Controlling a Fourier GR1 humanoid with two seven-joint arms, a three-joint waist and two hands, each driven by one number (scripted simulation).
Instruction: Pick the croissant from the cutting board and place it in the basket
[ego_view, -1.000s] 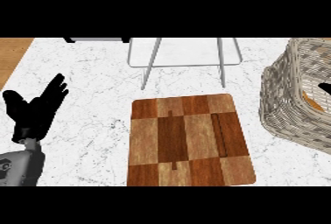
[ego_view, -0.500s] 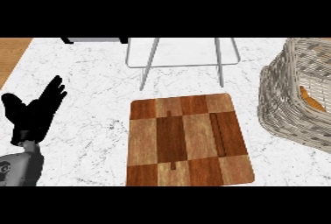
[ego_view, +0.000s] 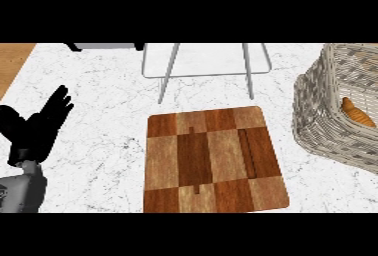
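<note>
The croissant (ego_view: 357, 113) lies inside the woven basket (ego_view: 319, 125) at the right edge, golden brown against the inner wall. The wooden cutting board (ego_view: 210, 160) sits in the middle of the marble counter with nothing on it. My left hand (ego_view: 37, 127) rests open at the left edge, fingers straight and pointing up. No right hand shows anywhere in the head view.
A white stool with metal legs (ego_view: 207, 62) stands on the counter behind the board. A dark object (ego_view: 103, 46) shows at the top left. The counter's wooden edge (ego_view: 11, 60) lies at the far left.
The dark hand part seen in the basket a second ago has gone out of view. The croissant now shows inside the basket. The left hand has stayed put.
</note>
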